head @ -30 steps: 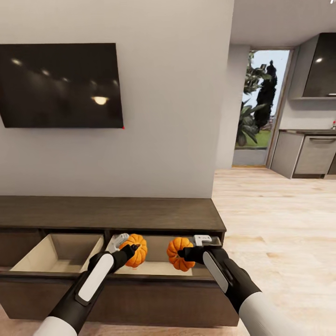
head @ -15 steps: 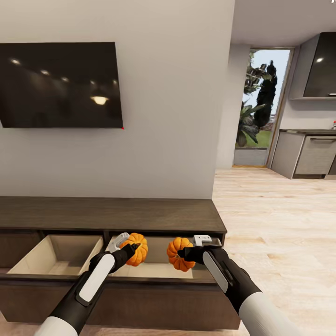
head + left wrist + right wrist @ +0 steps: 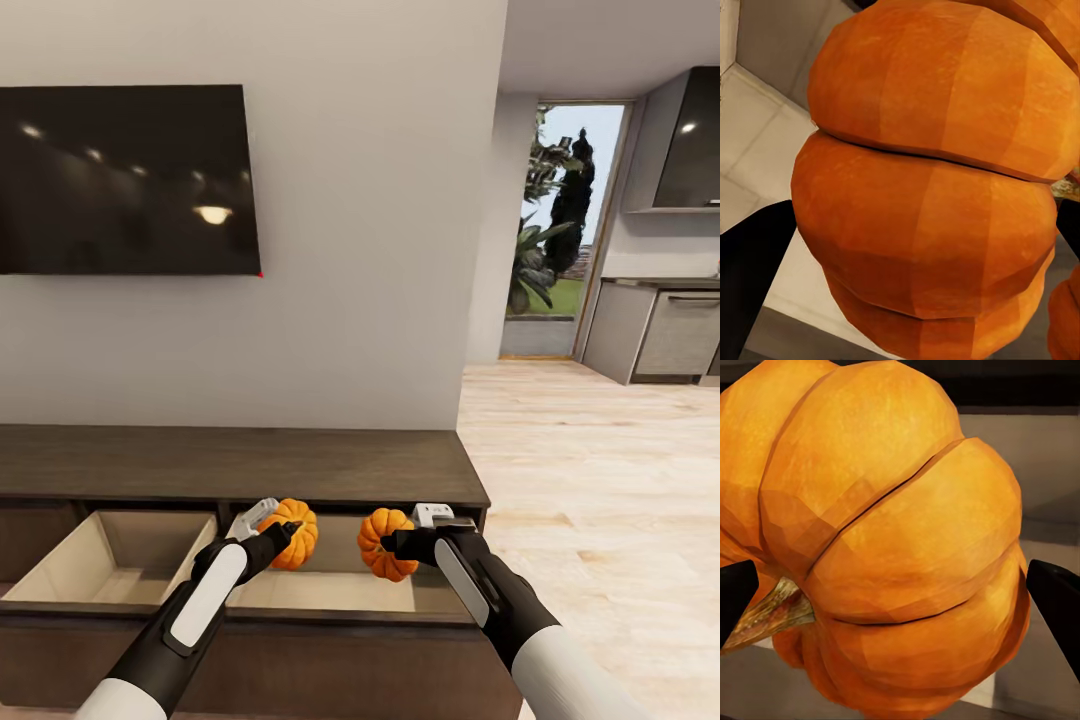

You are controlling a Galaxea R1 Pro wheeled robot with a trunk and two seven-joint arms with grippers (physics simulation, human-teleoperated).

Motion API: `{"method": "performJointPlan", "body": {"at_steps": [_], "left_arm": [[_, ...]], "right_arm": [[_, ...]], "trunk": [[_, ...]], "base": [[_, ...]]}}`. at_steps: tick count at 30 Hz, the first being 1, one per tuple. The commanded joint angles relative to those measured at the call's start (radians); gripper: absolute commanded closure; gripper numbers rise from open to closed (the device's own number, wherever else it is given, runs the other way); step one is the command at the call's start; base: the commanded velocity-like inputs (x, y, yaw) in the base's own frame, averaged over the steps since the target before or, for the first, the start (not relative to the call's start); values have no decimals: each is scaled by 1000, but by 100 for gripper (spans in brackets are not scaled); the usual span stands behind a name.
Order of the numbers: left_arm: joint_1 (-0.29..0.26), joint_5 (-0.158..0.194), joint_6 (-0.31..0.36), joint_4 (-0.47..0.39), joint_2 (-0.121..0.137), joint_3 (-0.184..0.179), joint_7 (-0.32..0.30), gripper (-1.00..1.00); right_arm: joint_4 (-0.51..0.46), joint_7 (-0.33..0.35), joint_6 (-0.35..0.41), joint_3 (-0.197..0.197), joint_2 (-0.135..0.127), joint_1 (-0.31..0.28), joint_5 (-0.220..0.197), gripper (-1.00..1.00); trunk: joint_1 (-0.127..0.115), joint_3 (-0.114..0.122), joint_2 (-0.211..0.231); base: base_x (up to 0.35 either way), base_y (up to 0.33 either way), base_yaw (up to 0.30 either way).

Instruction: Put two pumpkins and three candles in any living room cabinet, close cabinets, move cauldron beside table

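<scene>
**A:** Report the position of the pumpkins.

**B:** The left pumpkin (image 3: 291, 533) is held in the air over the open right drawer (image 3: 330, 590) of the cabinet (image 3: 240, 462). The right pumpkin (image 3: 385, 543) hangs beside it over the same drawer, a small gap between the two. Neither touches the drawer floor.

**A:** State of each gripper?

**B:** The left gripper (image 3: 283, 534) is closed onto the left pumpkin; its jaws are spread only as far as the fruit's width. In the left wrist view the pumpkin (image 3: 934, 180) sits between two dark fingers, one at each edge (image 3: 750, 262). The right gripper (image 3: 392, 545) likewise clamps the right pumpkin; in the right wrist view the pumpkin (image 3: 881, 536) lies sideways, stem (image 3: 772, 615) pointing toward one dark finger (image 3: 735, 589).

**A:** Arm pose?

**B:** Both forearms rise from the lower edge of the head view and angle inward, wrists level with the drawer front.

**A:** Surroundings?

**B:** A second drawer (image 3: 110, 570) stands open to the left, pale inside. A dark television (image 3: 125, 180) hangs on the wall above the cabinet. Wooden floor (image 3: 600, 480) extends right toward a kitchen.
</scene>
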Motion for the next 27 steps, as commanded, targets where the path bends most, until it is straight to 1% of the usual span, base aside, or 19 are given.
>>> {"method": "performJointPlan", "body": {"at_steps": [1,7,11,13,17,20,27], "left_arm": [[-1,6,0,-2,1,-3,11,100],[-1,6,6,-3,1,-5,15,100],[-1,6,9,-4,1,-25,17,100],[-1,6,9,-5,1,-29,17,100],[-1,5,10,-5,1,-31,15,100],[-1,5,11,-6,1,-32,14,100],[-1,4,11,-6,2,-32,15,100]], "right_arm": [[-1,-13,3,3,0,-1,-11,100],[-1,-13,8,2,0,-1,-11,100],[-2,-30,9,3,0,-1,-12,100],[-2,-39,9,3,0,-1,-12,100],[-3,-44,9,3,0,-1,-12,100],[-3,-45,9,3,1,-1,-12,100],[-3,-45,9,3,1,-1,-12,100]], "trunk": [[0,-5,-1],[3,-28,-2],[5,-44,-3],[6,-51,-4],[7,-67,-5],[7,-67,-5],[11,-94,-6]], "base": [[2,0,0],[0,0,0],[0,0,0],[0,0,0],[0,0,0],[0,0,0],[0,0,0]]}}
